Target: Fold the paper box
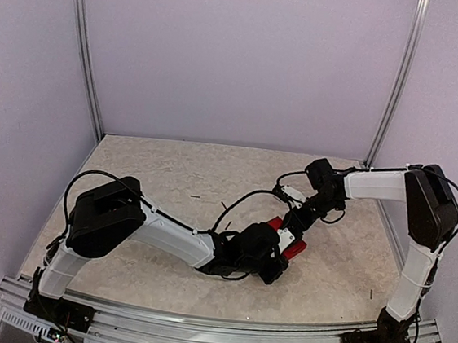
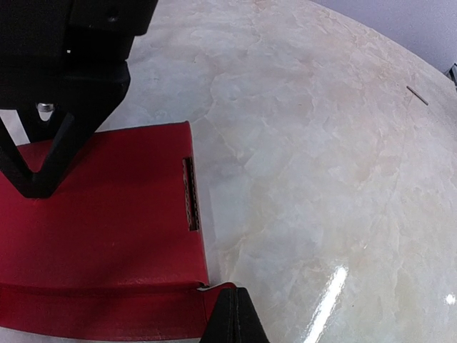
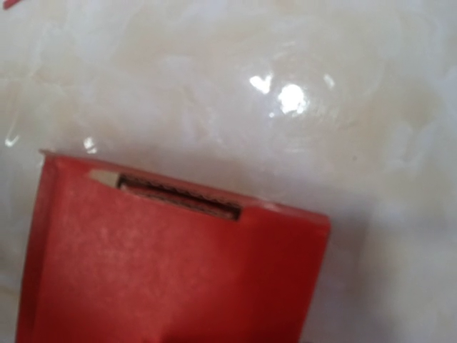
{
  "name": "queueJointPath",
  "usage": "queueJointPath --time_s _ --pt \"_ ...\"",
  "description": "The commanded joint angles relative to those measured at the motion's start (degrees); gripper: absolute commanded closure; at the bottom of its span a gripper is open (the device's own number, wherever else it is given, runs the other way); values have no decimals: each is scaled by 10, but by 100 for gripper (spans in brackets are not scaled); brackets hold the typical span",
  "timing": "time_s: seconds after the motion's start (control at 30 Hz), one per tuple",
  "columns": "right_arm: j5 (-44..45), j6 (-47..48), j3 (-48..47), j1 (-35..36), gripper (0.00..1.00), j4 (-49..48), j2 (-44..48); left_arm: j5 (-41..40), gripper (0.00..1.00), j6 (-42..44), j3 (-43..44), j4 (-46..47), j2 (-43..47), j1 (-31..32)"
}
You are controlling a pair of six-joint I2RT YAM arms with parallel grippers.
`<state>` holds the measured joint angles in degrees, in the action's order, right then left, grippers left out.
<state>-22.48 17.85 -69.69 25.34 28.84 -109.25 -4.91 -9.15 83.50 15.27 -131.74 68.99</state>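
The red paper box [image 1: 296,246] lies on the marble table top right of centre, wedged between both grippers. My left gripper [image 1: 276,267] reaches it from the left. In the left wrist view its black fingertips [image 2: 232,314] are pressed together at the corner of the box's near flap [image 2: 107,229]; whether card is pinched between them is hidden. My right gripper [image 1: 296,221] comes down on the box from the far right, and a black finger [image 2: 58,153] rests on the red panel. In the right wrist view the box [image 3: 178,271], with a slot along its edge, fills the jaw area.
Small dark scraps [image 1: 195,196] lie on the table behind the arms, another shows in the left wrist view [image 2: 418,95]. A black cable [image 1: 242,199] loops over the table by the right wrist. Aluminium posts [image 1: 86,50] and pale walls bound the table; a metal rail [image 1: 213,325] runs along the front.
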Motion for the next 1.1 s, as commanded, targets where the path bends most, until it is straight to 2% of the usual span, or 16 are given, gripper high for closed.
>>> queueJointPath --time_s 0.0,0.67,1.07 --pt "31 4 24 0 62 36 -41 -20 100 -19 -3 -10 -4 -9" --pt "30 5 25 -2 62 37 -42 -61 100 -35 -49 14 33 -11" --pt "9 6 25 -4 62 40 -40 -42 100 -23 -37 26 27 -9"
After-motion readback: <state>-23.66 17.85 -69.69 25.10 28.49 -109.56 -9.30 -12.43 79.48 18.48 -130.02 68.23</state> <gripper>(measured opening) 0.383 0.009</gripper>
